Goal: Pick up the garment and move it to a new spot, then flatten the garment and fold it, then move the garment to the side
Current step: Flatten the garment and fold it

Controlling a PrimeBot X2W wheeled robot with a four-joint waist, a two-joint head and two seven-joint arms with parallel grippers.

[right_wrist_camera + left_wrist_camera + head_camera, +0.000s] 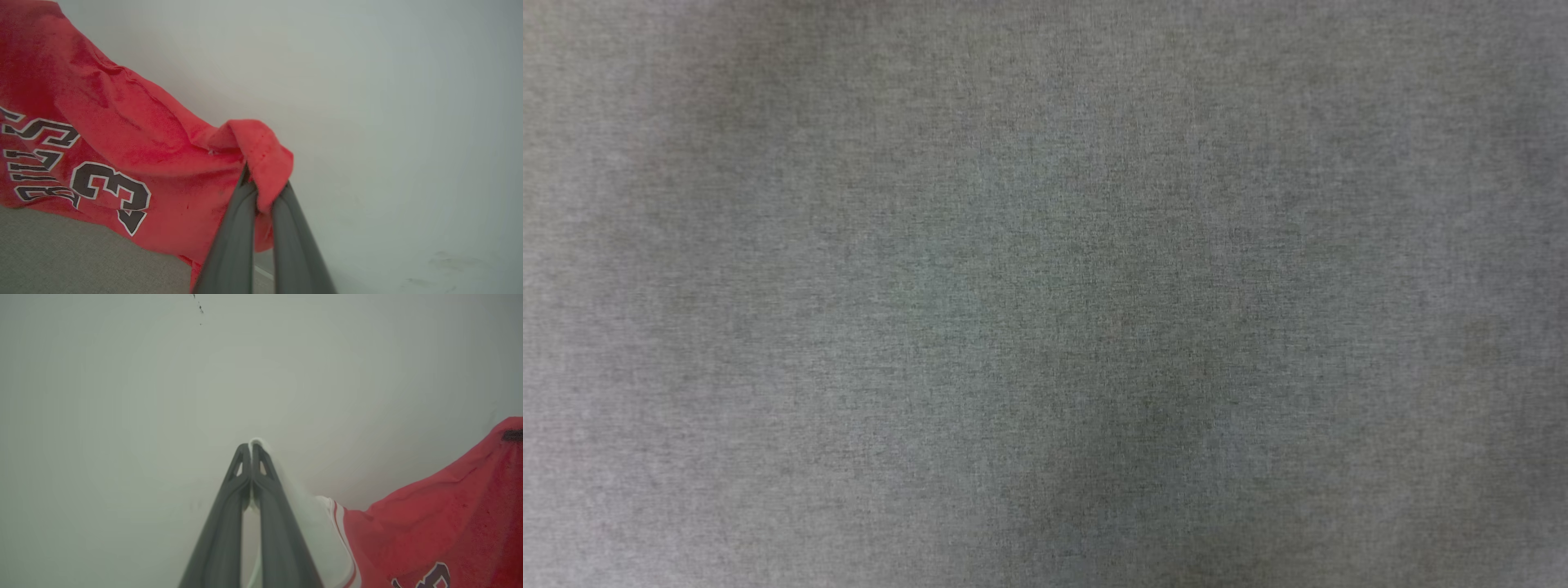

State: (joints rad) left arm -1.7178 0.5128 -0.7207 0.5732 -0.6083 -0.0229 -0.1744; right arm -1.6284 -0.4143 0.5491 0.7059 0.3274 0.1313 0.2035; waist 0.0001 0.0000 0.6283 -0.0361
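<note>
The garment [102,139], a red jersey T-shirt with black white-outlined lettering, hangs in the air between both arms. In the right wrist view my right gripper [261,179] is shut on a bunched red edge of it, and the cloth droops over the fingertips. In the left wrist view my left gripper [250,446] is shut on the white sleeve of the garment [445,514]; a thin white edge pokes out at the tips, and the red body with striped trim trails off to the lower right.
The head view looks straight down on a grey fabric surface [1045,294]. The same grey surface [61,257] lies below the hanging cloth in the right wrist view. A pale plain wall [163,384] stands behind both grippers.
</note>
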